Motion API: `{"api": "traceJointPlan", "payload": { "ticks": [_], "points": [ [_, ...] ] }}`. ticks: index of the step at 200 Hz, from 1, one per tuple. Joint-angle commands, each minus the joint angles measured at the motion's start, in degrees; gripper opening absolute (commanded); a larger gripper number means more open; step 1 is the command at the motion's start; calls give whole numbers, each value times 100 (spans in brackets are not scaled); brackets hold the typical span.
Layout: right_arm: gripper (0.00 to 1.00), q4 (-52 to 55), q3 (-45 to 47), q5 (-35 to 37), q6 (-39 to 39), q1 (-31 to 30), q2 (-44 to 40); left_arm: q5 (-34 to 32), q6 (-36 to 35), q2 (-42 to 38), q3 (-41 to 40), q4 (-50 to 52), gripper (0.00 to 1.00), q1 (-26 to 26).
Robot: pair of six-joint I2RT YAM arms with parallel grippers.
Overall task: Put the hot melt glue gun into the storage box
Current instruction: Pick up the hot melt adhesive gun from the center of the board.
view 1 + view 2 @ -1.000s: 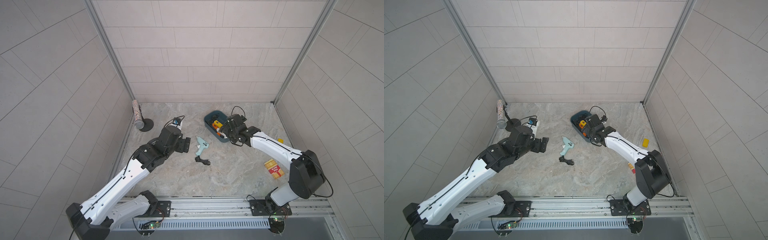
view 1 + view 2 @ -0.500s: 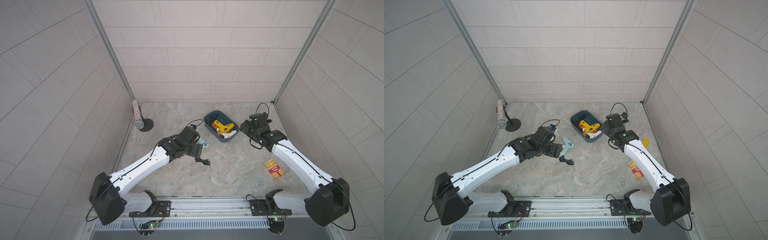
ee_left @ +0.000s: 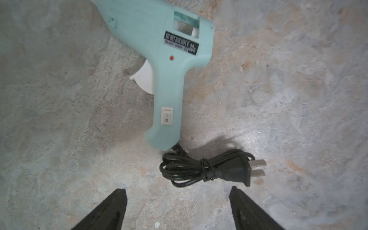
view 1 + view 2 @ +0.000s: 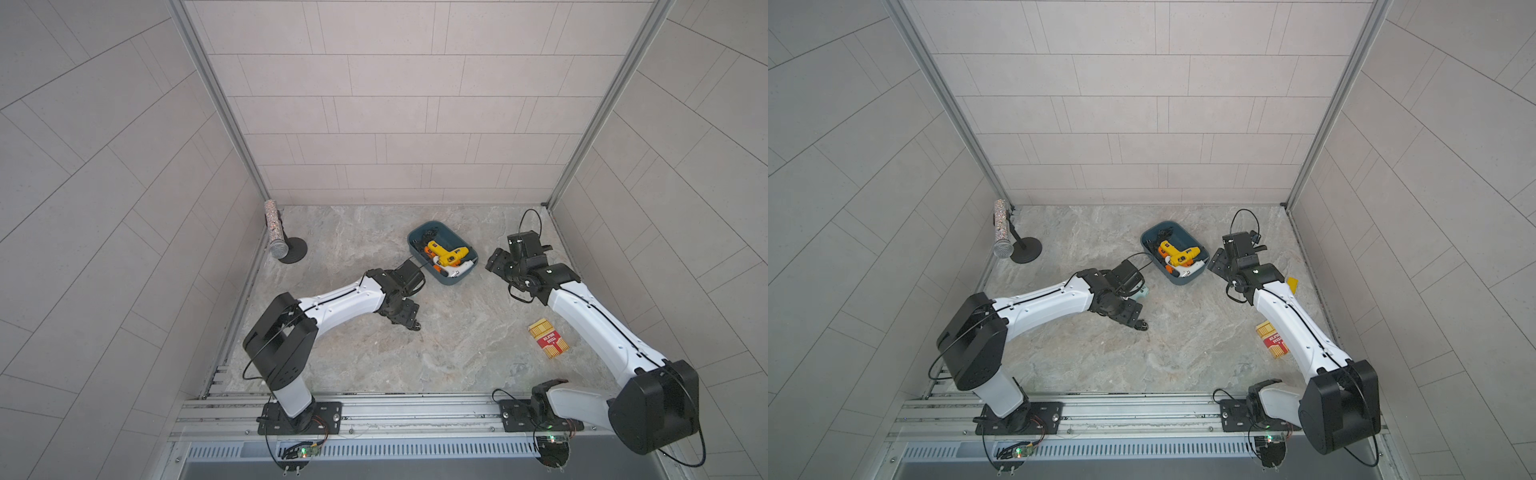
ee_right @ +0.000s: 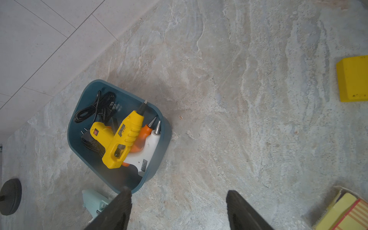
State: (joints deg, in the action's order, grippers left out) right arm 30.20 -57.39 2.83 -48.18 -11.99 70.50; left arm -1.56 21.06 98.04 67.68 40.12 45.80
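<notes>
Mint glue gun [image 3: 169,59] lies flat on the table [image 3: 288,95], handle pointing at the spread left fingers [image 3: 111,209]; right fingers [image 5: 243,211] also spread, empty.

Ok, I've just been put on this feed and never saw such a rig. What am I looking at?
Two white robot arms work over a stone-look table. Both top views look down on the whole scene; the other two pictures come from a camera on each wrist. The left end effector is open and empty, by the mint glue gun and its bundled cord lying on the table. The right end effector, also open and empty, is near the storage box, which holds three glue guns. A microphone on a stand and a red-and-yellow packet sit aside.
</notes>
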Motion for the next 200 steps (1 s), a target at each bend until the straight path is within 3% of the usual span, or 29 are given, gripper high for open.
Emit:
{"api": "traceJointPlan", "payload": {
  "ticks": [1, 98, 200],
  "points": [
    [79, 87, 102, -23, 158, 74, -177, -288, -240, 258, 291, 129, 87, 34],
    [79, 126, 237, -84, 420, 184, -315, -590, -1220, 1447, 1206, 365, 74, -131],
    [78, 188, 220, -187, 541, 184, -462, 76, -1466, 1375, 999, 281, 50, -537]
  ]
}}
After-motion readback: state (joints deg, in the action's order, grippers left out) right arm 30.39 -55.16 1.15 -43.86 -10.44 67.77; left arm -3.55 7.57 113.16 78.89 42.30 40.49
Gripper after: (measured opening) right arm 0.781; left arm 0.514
